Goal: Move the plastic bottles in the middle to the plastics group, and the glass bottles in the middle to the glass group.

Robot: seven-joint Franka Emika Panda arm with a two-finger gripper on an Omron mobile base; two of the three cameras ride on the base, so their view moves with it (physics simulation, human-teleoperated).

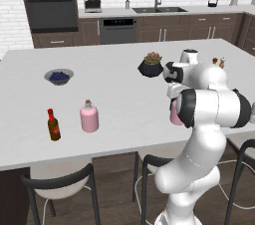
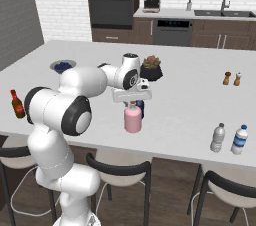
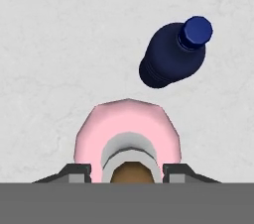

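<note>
A pink corked flask (image 2: 133,121) stands in the middle of the white counter, and its pink body (image 3: 127,129) lies right below the hand. My gripper (image 2: 132,102) is down over its neck, open, with a fingertip (image 3: 79,171) on each side of the neck and a small gap left. A small dark blue bottle (image 3: 173,55) stands just behind the flask (image 2: 141,109). In the left base view my arm covers most of this flask (image 1: 175,114). At the counter's left end stand a matching pink flask (image 1: 89,117) and a red-brown sauce bottle (image 1: 54,125).
Two small plastic bottles, one clear-grey (image 2: 218,138) and one with a blue label (image 2: 240,140), stand at the front right. A potted plant (image 2: 151,68), a bowl of blueberries (image 1: 59,76) and two shakers (image 2: 232,78) sit further back. Stools line the counter's near edge.
</note>
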